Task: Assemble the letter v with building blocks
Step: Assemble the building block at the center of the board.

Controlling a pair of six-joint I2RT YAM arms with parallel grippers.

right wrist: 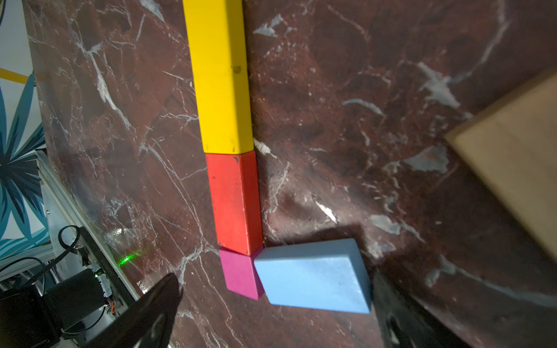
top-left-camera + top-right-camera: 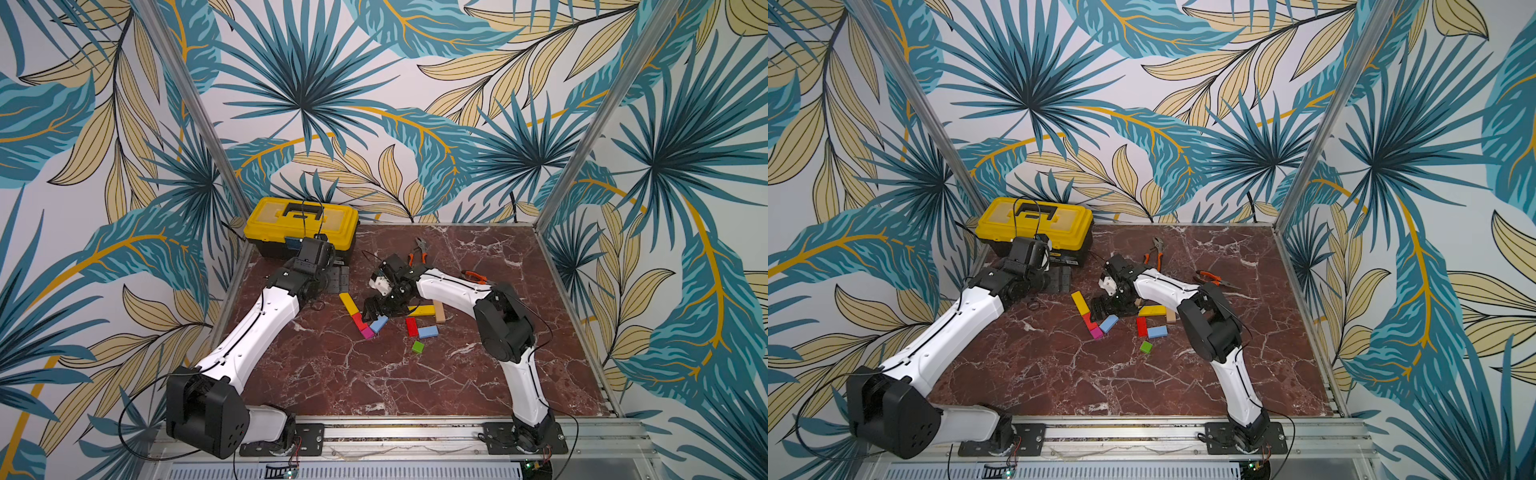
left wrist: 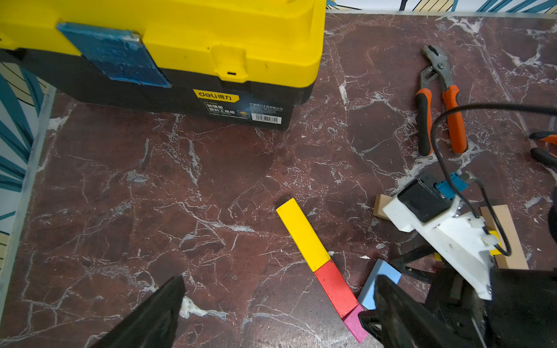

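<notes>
**Letter v** (image 2: 358,320): incomplete, near the middle of the marble table (image 2: 374,382). One arm is formed by a yellow bar (image 1: 221,78) and a red block (image 1: 235,199) laid end to end. A magenta cube (image 1: 239,275) is set at the point, touching the red block. A light-blue block (image 1: 313,274) is butted against the cube and angled away as the other arm's start. A plain-wood bar (image 1: 512,168) is seen beyond it, apart from it.

**Right gripper** (image 1: 274,281): positioned low over the point of the figure, jaws spread wide. The cube and light-blue block are straddled and nothing is pinched. Whether a finger touches the light-blue block cannot be told.

**Left gripper** (image 3: 280,281): held near the yellow-and-black toolbox (image 2: 301,226) at the table's far left corner. Its jaws are spread, with nothing held between the fingers.

**Loose blocks**, right of the figure in both top views:
- A second yellow bar (image 2: 420,310) is laid with a second plain-wood bar (image 2: 439,312) at its end.
- A second red block (image 2: 411,326) is placed beside a second light-blue block (image 2: 428,331).
- A green cube (image 2: 418,347) is set apart, nearer the arm bases.

**Orange-handled pliers** (image 3: 440,99): laid beyond the right arm. A second pair (image 2: 473,276) is placed near it.
</notes>
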